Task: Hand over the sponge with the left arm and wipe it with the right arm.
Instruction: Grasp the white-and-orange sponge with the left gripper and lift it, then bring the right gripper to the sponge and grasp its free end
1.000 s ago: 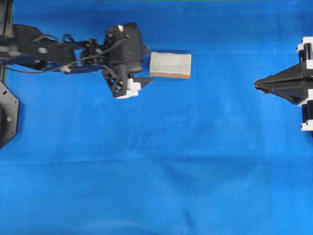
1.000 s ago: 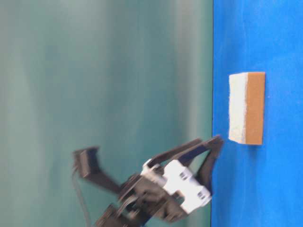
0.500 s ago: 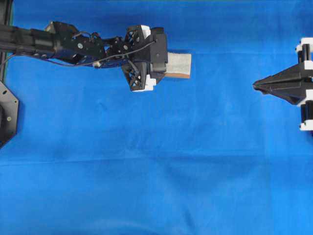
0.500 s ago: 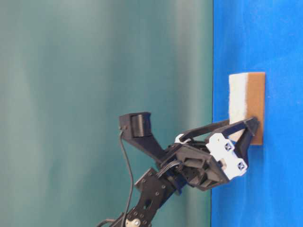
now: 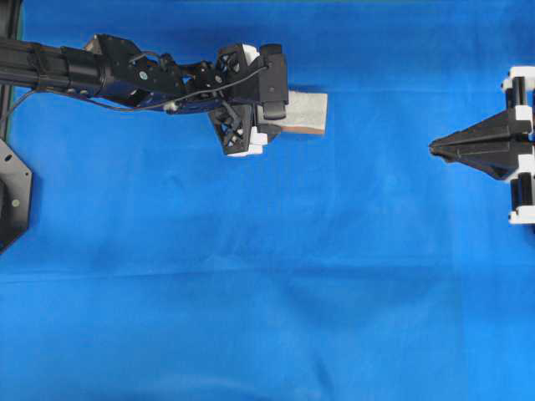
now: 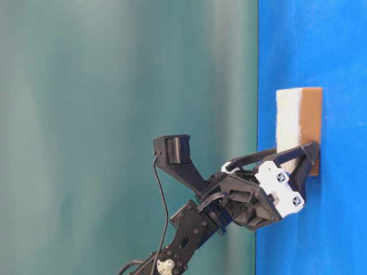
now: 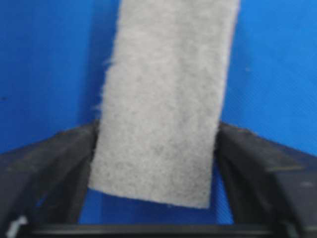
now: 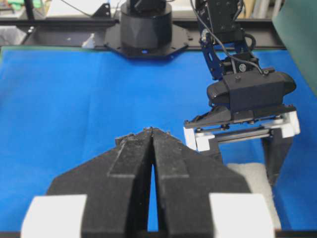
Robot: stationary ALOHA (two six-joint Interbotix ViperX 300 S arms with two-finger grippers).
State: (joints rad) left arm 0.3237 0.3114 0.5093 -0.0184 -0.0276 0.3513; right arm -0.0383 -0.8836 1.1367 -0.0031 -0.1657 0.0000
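Observation:
The sponge [image 5: 306, 112], pale and fuzzy on top with an orange-brown layer along its near edge, lies flat on the blue cloth. My left gripper [image 5: 282, 112] hangs over its left end. In the left wrist view the sponge [image 7: 163, 99] runs between the two black fingers [image 7: 74, 153], which press against both long sides. In the table-level view one fingertip [image 6: 310, 152] rests against the orange layer of the sponge [image 6: 289, 120]. My right gripper [image 5: 433, 147] stays at the far right, shut and empty, pointing towards the sponge. Its tips [image 8: 151, 130] meet.
Blue cloth [image 5: 267, 276] covers the whole table. A black base plate [image 5: 12, 196] sits at the left edge. The left arm's round base [image 8: 146, 25] stands at the far side in the right wrist view. A teal wall [image 6: 114, 86] backs the table.
My left gripper moved right from beside the sponge to over its left end, and its fingers have narrowed onto the sponge's sides. The right arm has not moved.

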